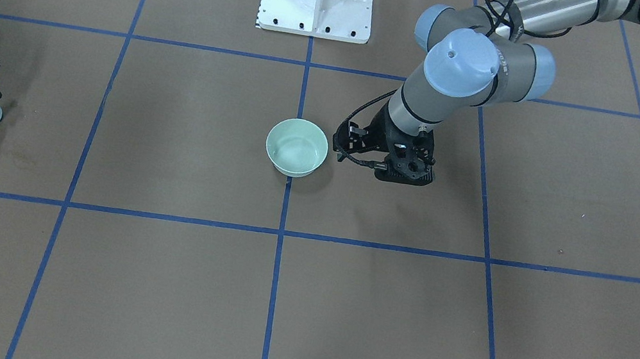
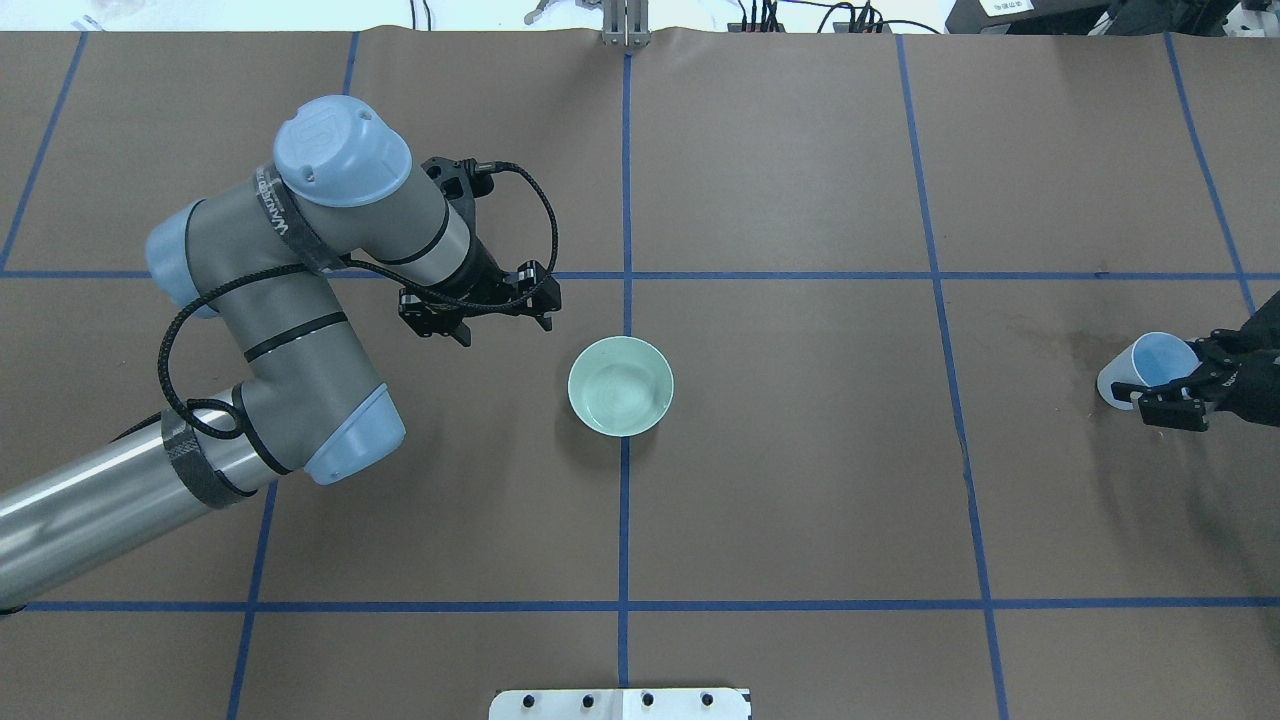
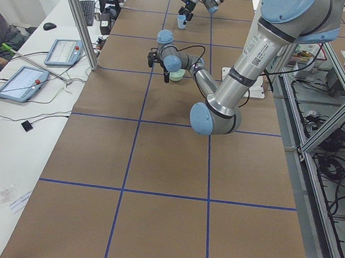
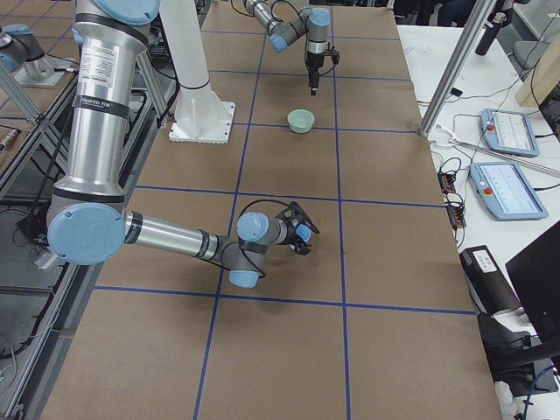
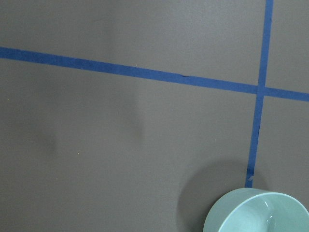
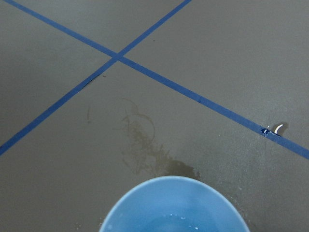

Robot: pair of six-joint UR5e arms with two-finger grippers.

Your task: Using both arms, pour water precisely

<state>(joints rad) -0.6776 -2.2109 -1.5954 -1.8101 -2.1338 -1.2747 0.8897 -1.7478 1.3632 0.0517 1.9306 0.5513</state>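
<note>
Overhead exterior — green bowl, damp stain

Glossy green bowl, matt brown tabletop

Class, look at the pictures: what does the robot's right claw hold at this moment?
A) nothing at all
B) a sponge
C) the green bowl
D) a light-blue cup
A: the right claw is open around the light-blue cup at the table's edge, far from the green bowl, which stands free beside the left claw.
</note>
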